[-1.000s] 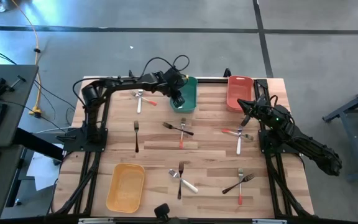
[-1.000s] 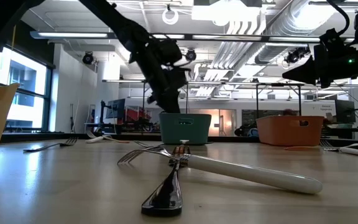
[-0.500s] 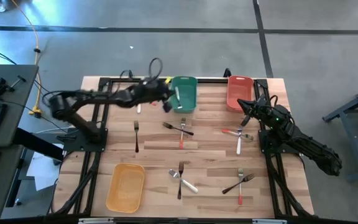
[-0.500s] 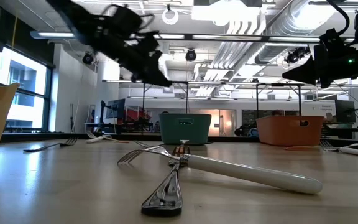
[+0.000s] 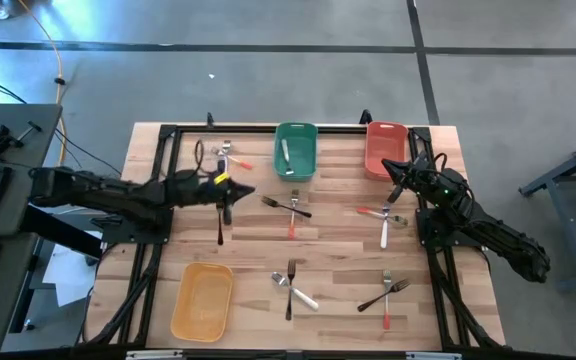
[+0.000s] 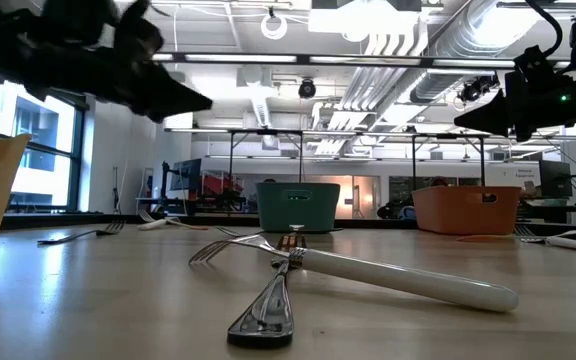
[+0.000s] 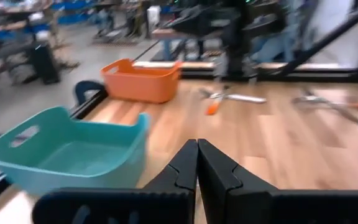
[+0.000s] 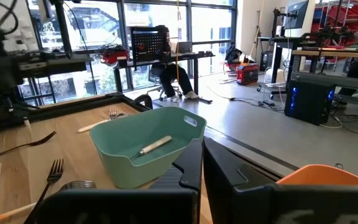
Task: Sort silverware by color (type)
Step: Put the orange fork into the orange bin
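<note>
Left gripper [image 5: 226, 192], fingers pressed together, empty, hovers over a black fork [image 5: 219, 218] at table's 10 o'clock, drawing back from the drop in the green bin. One white-handled fork [image 5: 285, 152] lies in the green bin [image 5: 295, 133] at 12. Right gripper [image 5: 396, 172] closed, empty, parked by the red bin [image 5: 384, 132] at 2. Other forks scattered mid-table.

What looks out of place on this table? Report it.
Nothing looks spilled or damaged. Most forks lie crossed in mixed-colour pairs, like the black fork crossing the red-handled fork mid-table. Only one white-handled fork lies in the green bin.
</note>
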{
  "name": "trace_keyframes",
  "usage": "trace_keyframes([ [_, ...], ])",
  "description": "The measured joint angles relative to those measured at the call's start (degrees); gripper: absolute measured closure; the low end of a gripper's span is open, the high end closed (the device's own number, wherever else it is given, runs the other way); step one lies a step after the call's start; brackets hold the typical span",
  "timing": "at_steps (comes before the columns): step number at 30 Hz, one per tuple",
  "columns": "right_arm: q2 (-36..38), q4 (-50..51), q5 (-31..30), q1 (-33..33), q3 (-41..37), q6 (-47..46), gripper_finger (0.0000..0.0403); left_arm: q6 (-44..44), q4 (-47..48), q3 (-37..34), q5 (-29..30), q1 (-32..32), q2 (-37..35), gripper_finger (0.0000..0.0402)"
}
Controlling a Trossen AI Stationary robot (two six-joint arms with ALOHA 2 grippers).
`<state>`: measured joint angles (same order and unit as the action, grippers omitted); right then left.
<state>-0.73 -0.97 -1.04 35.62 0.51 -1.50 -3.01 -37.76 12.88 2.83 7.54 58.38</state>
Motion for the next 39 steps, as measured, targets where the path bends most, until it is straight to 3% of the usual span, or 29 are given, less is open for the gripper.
trace_keyframes([
  [5, 0.00, 0.00, 0.00, 0.02, 0.02, 0.00, 0.0402, 0.54, -1.77, -5.06, 3.72, -6.05, -4.11, 0.0401],
  [11, 0.00, 0.00, 0.00, 0.01, 0.01, -0.01, 0.0402, -0.23, -8.93, -12.24, 3.98, -9.00, -6.92, 0.0401],
  [23, -0.02, -0.18, 0.00, -0.02, 0.01, -0.40, 0.0402, -0.24, -5.45, -12.19, 3.76, -9.13, -8.16, 0.0401],
  [26, -0.02, -0.36, 0.19, -0.02, 0.00, -6.72, 0.0402, -0.22, -4.84, -12.19, 3.76, -9.10, -8.16, 0.0401],
  [31, -0.02, -1.48, -1.04, -0.02, 0.28, -8.98, 0.0402, -0.21, -4.54, -12.19, 3.76, -9.10, -8.16, 0.0401],
  [39, -0.02, -7.78, 6.27, -3.06, 0.46, -14.44, 0.0402, -0.39, -4.43, -12.19, 3.76, -9.10, -8.16, 0.0401],
])
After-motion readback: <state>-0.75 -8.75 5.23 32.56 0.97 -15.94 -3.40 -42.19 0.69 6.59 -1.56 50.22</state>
